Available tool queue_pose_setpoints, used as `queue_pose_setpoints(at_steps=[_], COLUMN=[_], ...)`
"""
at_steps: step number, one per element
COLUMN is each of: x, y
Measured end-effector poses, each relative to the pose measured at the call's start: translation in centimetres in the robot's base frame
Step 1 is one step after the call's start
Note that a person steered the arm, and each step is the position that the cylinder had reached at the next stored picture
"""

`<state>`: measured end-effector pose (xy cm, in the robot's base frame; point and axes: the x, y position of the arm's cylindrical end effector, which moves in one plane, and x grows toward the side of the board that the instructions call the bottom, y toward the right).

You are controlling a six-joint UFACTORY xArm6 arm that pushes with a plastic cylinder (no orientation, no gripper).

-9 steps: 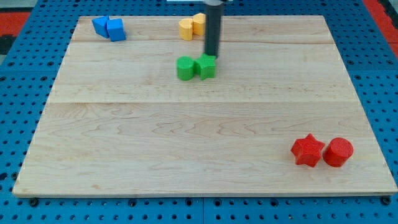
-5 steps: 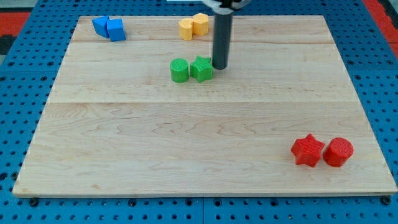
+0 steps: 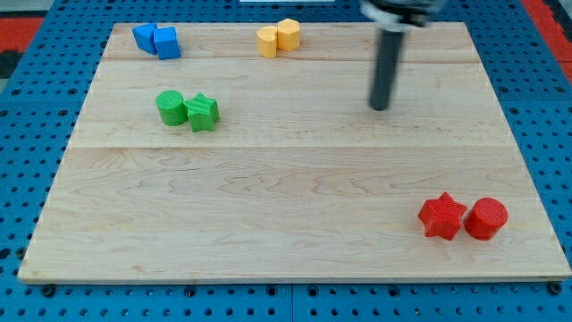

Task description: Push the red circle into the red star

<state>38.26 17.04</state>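
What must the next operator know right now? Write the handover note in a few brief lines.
My tip is on bare board in the view's upper right, touching no block.
The red circle sits at the view's lower right, just right of the red star; they look in contact or nearly so.
Green, blue and yellow pairs lie along the top and left, out of the way.
Left: bring the tip to the circle's right side and nudge it left to confirm contact.

A pale wooden board [image 3: 268,206] lies on a blue pegboard surface [image 3: 27,134]. Near the view's top left corner, 2 blue blocks [image 3: 156,39] touch each other, their shapes unclear. At the top centre, 2 yellow blocks [image 3: 278,38] sit touching. Left of centre, a green cylinder [image 3: 171,106] touches a green star [image 3: 203,113].
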Motion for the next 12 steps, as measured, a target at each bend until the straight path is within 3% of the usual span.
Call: queue_pose_setpoints(at_steps=[2,3,8,10,12], x=[10.6,14.8,18.4,14.3,16.3], y=[17.5,17.2,3.5,-6.8,-4.7])
